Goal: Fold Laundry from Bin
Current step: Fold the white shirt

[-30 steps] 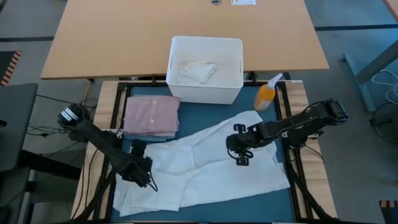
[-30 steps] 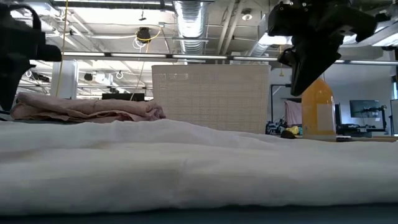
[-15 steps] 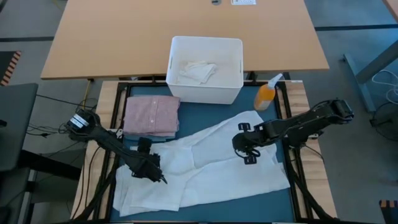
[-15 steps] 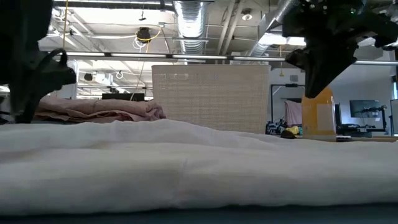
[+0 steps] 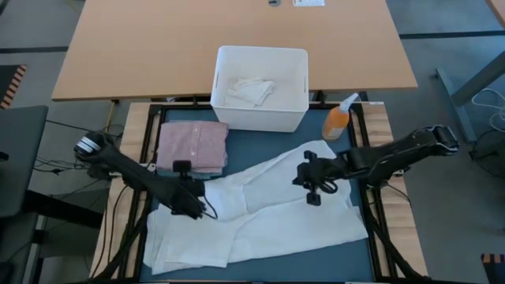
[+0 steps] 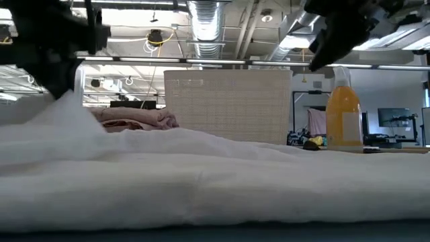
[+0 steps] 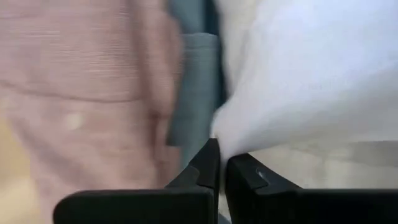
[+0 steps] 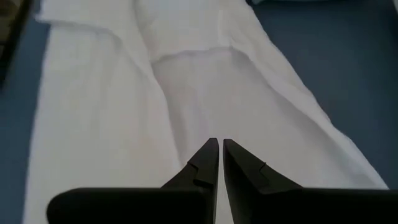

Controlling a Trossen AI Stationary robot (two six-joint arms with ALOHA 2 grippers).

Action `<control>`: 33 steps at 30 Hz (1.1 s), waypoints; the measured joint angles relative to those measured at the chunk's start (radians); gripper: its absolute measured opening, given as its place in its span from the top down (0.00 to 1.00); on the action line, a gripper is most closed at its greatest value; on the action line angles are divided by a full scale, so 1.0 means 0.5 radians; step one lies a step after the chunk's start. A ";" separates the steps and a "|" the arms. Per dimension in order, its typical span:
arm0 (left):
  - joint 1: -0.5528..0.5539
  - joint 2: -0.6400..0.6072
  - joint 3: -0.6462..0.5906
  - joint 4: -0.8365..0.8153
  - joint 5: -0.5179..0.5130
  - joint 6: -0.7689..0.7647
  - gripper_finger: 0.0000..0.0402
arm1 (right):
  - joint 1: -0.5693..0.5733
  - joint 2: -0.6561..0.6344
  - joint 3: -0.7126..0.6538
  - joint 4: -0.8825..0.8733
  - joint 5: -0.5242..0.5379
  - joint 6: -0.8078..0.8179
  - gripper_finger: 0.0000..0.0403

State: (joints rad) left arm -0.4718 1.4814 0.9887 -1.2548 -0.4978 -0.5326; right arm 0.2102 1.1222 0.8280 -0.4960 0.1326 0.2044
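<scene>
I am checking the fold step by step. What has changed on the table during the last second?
The left gripper moved inward and shut on the white garment, lifting its edge. The right gripper drifted slightly outward, slightly open above the cloth. The pink shirt, bin and spray bottle stayed put.

Overhead, table-level, two close wrist views
</scene>
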 joint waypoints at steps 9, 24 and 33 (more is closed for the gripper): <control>0.233 -0.559 0.004 -0.399 -0.010 -0.061 1.00 | -0.031 0.350 0.000 0.306 0.218 0.001 0.88; 0.577 -1.083 -0.191 -0.411 -0.093 0.103 0.95 | -0.211 0.945 0.001 1.213 0.052 -0.130 0.87; 0.712 -0.993 -0.386 -0.424 -0.097 0.075 0.80 | -0.065 0.772 0.002 0.512 -0.291 0.341 0.88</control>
State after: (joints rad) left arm -0.1158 0.9848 0.7960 -1.4670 -0.5465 -0.4954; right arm 0.1779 1.5084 0.8288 -0.2398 -0.0127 0.3748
